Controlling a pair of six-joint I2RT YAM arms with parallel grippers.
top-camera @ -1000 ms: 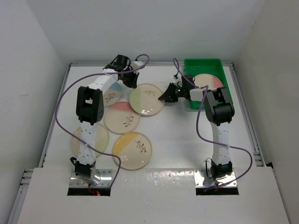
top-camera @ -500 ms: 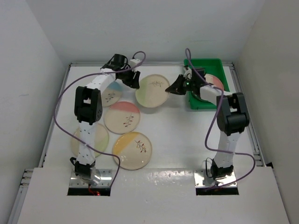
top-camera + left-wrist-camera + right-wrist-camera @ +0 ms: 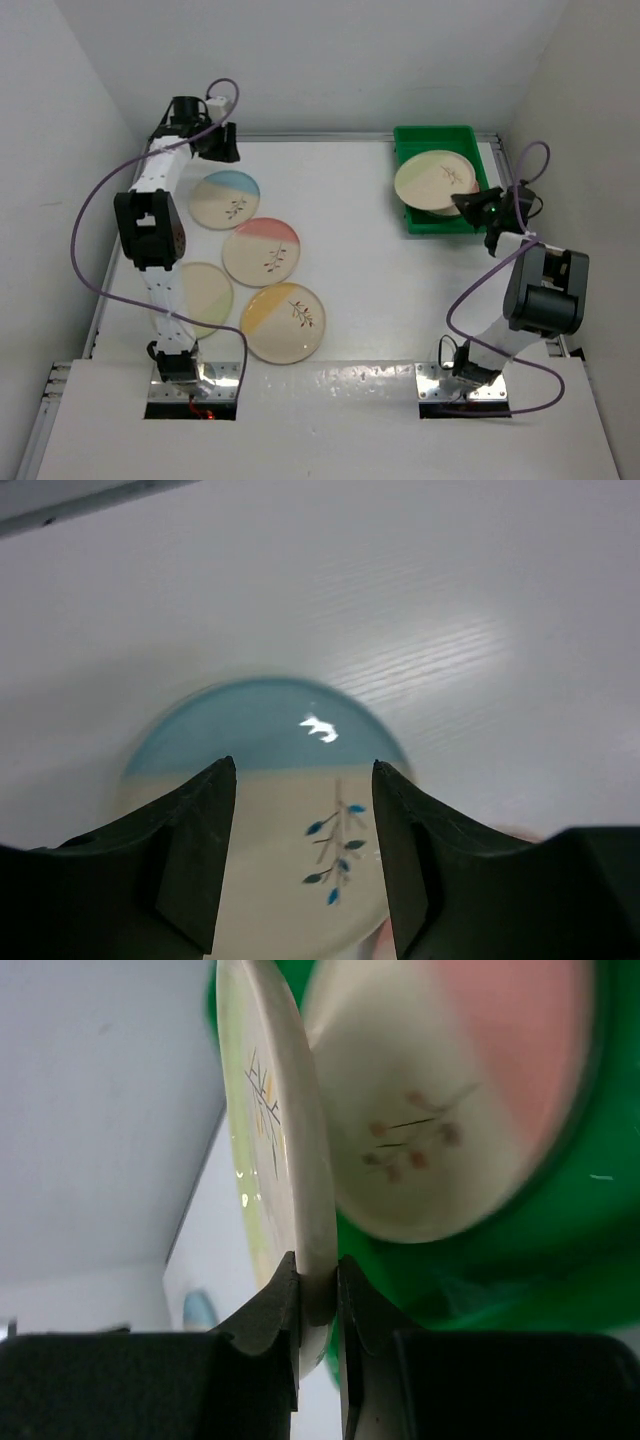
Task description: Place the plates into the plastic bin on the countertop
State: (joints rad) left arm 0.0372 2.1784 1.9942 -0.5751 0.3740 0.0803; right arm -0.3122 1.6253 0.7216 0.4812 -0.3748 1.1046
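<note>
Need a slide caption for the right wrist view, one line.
Right end effector grips a cream plate by its rim, seen edge-on, over the green bin holding a pink plate.

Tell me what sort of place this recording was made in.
Probably a lab test booth, not a kitchen: plain white walls box in a white table holding plates and a green bin.

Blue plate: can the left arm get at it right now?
Probably yes. The left gripper is open and aimed at the blue plate, which lies flat on the countertop with nothing on top of it.
</note>
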